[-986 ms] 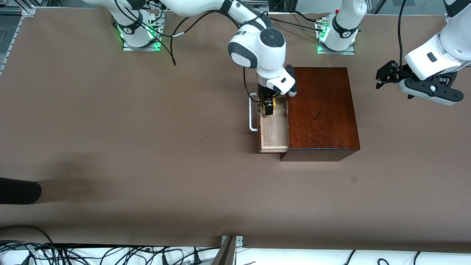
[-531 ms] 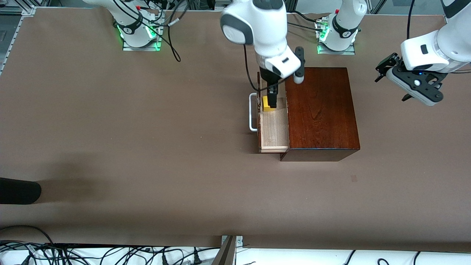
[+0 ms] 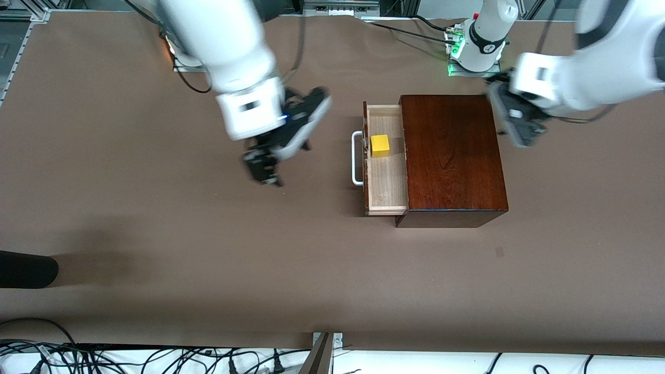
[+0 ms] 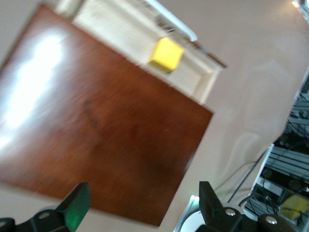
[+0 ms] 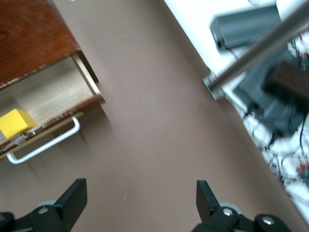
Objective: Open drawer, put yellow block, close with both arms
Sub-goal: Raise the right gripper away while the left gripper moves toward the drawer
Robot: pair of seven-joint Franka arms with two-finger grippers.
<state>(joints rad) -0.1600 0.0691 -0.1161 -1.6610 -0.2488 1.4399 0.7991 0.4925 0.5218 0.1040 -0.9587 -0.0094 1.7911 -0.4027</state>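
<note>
One Block in the Open Drawer, Both Grippers Empty

The drawer [image 3: 385, 171] stands pulled out of the dark wooden box [image 3: 451, 156] toward the right arm's end of the table [image 3: 156, 234]. The yellow block [image 3: 380, 145] sits inside it, against the drawer front just beside the white handle [image 3: 356, 158], with nothing over it. The right gripper [image 3: 262, 166] hangs over bare table near the handle, fingers spread wide. The left gripper [image 3: 519, 127] hovers at the box's edge toward the left arm's end, jaws apart
</note>
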